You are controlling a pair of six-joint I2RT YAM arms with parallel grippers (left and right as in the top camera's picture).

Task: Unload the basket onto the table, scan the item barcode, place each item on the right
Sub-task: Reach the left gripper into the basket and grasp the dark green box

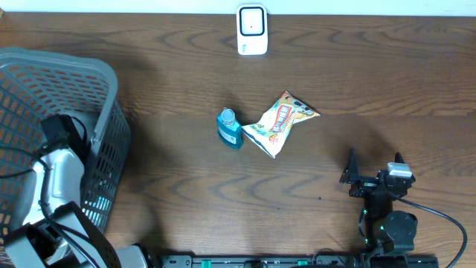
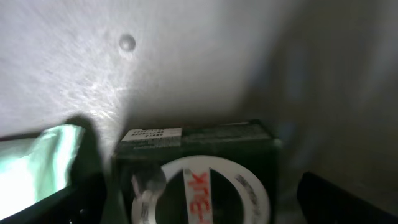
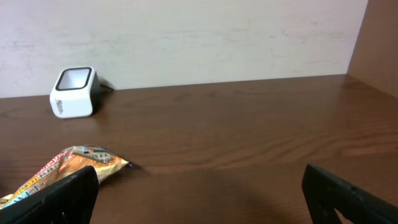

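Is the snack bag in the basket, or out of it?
Out. The snack bag lies on the table, beside the bottle, apart from the basket.

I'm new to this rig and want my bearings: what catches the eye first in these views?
Mid-table, an orange snack bag lies beside a small blue bottle, with a white scanner at the far edge. On the left, a grey mesh basket stands with the left arm reaching into it. The left wrist camera there shows a dark box with a white ring on it.
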